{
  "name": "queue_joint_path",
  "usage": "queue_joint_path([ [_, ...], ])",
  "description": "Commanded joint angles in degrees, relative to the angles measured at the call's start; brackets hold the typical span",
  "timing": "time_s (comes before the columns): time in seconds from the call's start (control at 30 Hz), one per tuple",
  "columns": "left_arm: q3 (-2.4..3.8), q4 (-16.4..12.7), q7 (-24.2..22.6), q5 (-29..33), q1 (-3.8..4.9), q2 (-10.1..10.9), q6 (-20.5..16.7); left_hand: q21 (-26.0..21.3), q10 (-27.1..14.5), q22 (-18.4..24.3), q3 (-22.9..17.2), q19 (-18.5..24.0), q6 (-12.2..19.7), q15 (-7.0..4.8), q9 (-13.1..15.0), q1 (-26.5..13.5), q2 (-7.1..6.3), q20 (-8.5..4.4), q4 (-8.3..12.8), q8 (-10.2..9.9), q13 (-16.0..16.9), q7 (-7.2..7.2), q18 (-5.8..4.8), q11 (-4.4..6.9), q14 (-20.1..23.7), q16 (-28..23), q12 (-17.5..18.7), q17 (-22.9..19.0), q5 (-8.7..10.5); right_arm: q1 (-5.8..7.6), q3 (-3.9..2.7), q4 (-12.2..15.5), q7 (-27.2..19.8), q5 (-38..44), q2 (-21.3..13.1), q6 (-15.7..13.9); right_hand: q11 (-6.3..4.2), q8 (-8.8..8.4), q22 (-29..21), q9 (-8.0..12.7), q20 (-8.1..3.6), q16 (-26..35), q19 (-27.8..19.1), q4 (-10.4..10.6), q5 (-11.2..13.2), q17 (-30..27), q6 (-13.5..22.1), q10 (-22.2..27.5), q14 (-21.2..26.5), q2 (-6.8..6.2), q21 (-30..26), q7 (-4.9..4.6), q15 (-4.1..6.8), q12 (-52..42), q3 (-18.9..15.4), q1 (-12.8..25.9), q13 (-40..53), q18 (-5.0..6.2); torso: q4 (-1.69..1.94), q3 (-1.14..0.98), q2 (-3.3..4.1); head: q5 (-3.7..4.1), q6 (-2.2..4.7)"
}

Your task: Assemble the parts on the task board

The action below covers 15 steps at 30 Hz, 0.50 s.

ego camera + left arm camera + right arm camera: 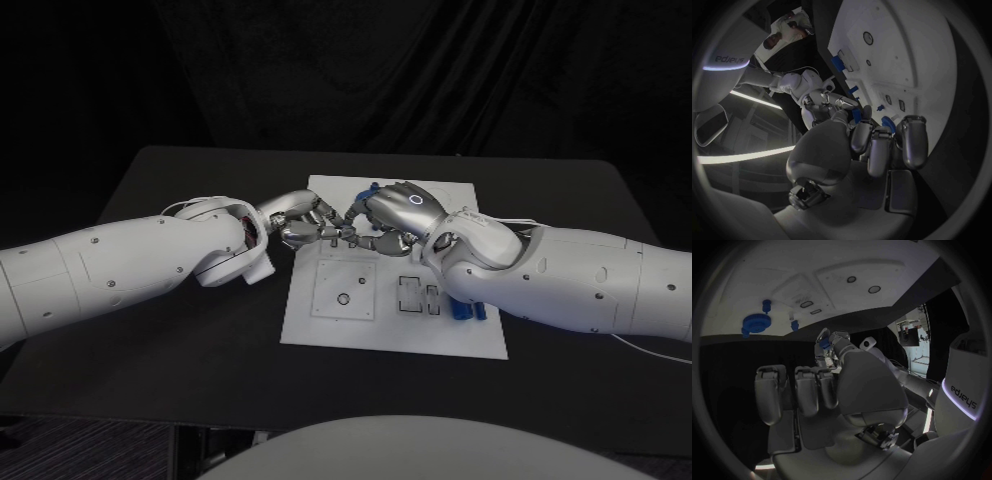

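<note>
Both hands meet over the task board [325, 330] — right hand pinches a blue part [824, 343], likely passing it; left hand — reaching in.

Three cams: one overhead on the head, one fisheye behind each wrist.
Head cam looks steeply down, task board [392, 330] centred, from well back. Each wrist cam sits close behind its own hand, left hand [873, 145] and right hand [811, 395], facing the board [898, 55] [786, 285]. All three views share the board.
</note>
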<state>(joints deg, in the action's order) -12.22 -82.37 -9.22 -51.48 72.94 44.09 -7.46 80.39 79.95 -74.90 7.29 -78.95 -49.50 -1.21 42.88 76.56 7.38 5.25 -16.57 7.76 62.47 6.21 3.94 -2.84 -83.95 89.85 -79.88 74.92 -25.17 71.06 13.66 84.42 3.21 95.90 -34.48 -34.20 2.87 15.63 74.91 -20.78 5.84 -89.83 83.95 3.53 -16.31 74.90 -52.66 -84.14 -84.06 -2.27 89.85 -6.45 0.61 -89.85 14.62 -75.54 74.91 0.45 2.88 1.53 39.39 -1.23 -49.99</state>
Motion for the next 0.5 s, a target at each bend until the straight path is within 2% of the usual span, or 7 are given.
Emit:
queue_joint_path([
  [0.03, 0.05, -0.08, -1.61, 0.53, -0.19, -0.15, -0.21, -0.35, 10.05, -3.03, -0.68, 0.19, -0.68, 0.24, -0.44, 0.48, 0.28, 0.2, 0.0, -0.28, 27.53, 0.05, -0.02, 0.83, -6.05, 0.15, -10.12, 15.08, -1.24, 0.01, -0.05, 0.25, -0.34, 0.39, 0.03, -0.64, -0.44, 0.11, 15.09, -0.07, -0.51, -0.17, 6.05, -0.24, 0.07, 15.1, -0.51, -5.86, -5.94, 0.22, 0.15, -0.04, 0.45, -0.15, -0.01, -0.51, 15.09, -0.45, 0.03, 0.04, 0.04, -0.02, -0.01],
  [0.13, 0.05, -0.06, -1.57, 0.53, -0.25, -0.16, 0.06, -0.38, 10.05, -3.17, -1.41, 0.17, -1.58, 0.04, -0.63, 1.13, 0.25, 0.06, 0.1, 0.35, 27.53, -0.29, -0.02, 1.1, -6.05, 0.15, -10.12, 15.08, -3.6, 0.01, -0.05, 0.26, -0.36, 0.39, -0.01, -0.66, -0.44, 0.11, 15.09, -0.07, -0.51, -0.17, 6.05, -0.24, 0.07, 15.1, -0.51, -5.86, -5.94, 0.22, 0.15, -0.04, 0.45, -0.15, -0.01, -0.51, 15.09, -0.45, 0.03, -0.02, 0.06, -0.05, -0.01],
  [0.17, 0.05, -0.06, -1.55, 0.53, -0.27, -0.16, 0.19, -0.38, 10.05, -3.27, -1.99, 0.15, -2.39, -0.2, -0.28, 1.88, -0.04, -0.13, 0.31, 1.24, 27.53, -0.67, -0.01, 1.4, -6.05, 0.15, -10.12, 15.08, -5.61, 0.01, -0.05, 0.27, -0.37, 0.39, -0.02, -0.68, -0.44, 0.11, 15.09, -0.07, -0.51, -0.17, 6.05, -0.24, 0.07, 15.1, -0.51, -5.86, -5.94, 0.22, 0.15, -0.04, 0.45, -0.15, -0.01, -0.51, 15.09, -0.45, 0.05, -0.01, 0.06, -0.06, -0.01],
  [0.27, 0.05, -0.03, -1.44, 0.53, -0.32, -0.2, 0.55, -0.44, 10.05, -3.46, -3.62, 0.12, -3.12, -0.83, 1.73, 3.56, -0.97, -0.73, 0.57, 3.83, 27.53, -1.41, -0.01, 2.08, -6.05, 0.15, -10.12, 15.08, -9.63, 0.01, -0.05, 0.27, -0.37, 0.39, -0.04, -0.74, -0.44, 0.11, 15.09, -0.07, -0.51, -0.17, 6.05, -0.24, 0.07, 15.1, -0.51, -5.86, -5.94, 0.22, 0.15, -0.04, 0.45, -0.15, -0.01, -0.51, 15.09, -0.45, 0.06, 0.01, 0.01, -0.08, -0.01],
  [0.37, 0.05, 0.07, -1.44, 0.53, -0.39, -0.27, 0.96, -0.58, 10.05, -3.67, -6.28, 0.1, -2.62, -1.56, 6.98, 5.03, -2.31, -1.57, 0.71, 8.73, 27.53, -2.19, 0.0, 3.17, -6.05, 0.15, -10.12, 15.08, -13.22, 0.01, -0.05, 0.27, -0.4, 0.39, -0.04, -0.76, -0.44, 0.11, 15.09, -0.07, -0.51, -0.17, 6.05, -0.24, 0.07, 15.1, -0.51, -5.86, -5.94, 0.22, 0.15, -0.04, 0.45, -0.15, -0.01, -0.51, 15.09, -0.45, 0.1, -0.01, 0.04, -0.06, -0.01],
  [0.43, 0.05, 0.11, -1.49, 0.53, -0.43, -0.29, 1.15, -0.7, 10.05, -3.85, -9.23, 0.07, -1.08, -1.83, 11.51, 5.58, -3.34, -2.07, 0.47, 12.48, 27.53, -3.37, -0.04, 3.42, -6.05, 0.15, -10.12, 15.08, -14.2, 0.01, -0.05, 0.28, -0.42, 0.39, -0.04, -0.73, -0.44, 0.11, 15.09, -0.07, -0.51, -0.17, 6.05, -0.24, 0.07, 15.1, -0.51, -5.86, -5.94, 0.22, 0.15, -0.04, 0.45, -0.15, -0.01, -0.51, 15.09, -0.45, 0.06, -0.02, 0.04, -0.14, -0.01],
  [0.5, 0.05, 0.14, -1.57, 0.53, -0.48, -0.3, 1.3, -0.77, 10.05, -3.96, -11.17, 0.05, -0.64, -2.26, 13.78, 5.77, -4.02, -2.2, 0.49, 14.44, 27.53, -3.11, -0.04, 3.67, -6.05, 0.15, -10.12, 15.08, -14.98, 0.01, -0.05, 0.28, -0.45, 0.39, -0.04, -0.67, -0.44, 0.11, 15.09, -0.07, -0.51, -0.17, 6.05, -0.24, 0.07, 15.1, -0.51, -5.86, -5.94, 0.22, 0.15, -0.04, 0.45, -0.15, -0.01, -0.51, 15.09, -0.45, 0.03, -0.01, 0.05, -0.18, -0.01],
])
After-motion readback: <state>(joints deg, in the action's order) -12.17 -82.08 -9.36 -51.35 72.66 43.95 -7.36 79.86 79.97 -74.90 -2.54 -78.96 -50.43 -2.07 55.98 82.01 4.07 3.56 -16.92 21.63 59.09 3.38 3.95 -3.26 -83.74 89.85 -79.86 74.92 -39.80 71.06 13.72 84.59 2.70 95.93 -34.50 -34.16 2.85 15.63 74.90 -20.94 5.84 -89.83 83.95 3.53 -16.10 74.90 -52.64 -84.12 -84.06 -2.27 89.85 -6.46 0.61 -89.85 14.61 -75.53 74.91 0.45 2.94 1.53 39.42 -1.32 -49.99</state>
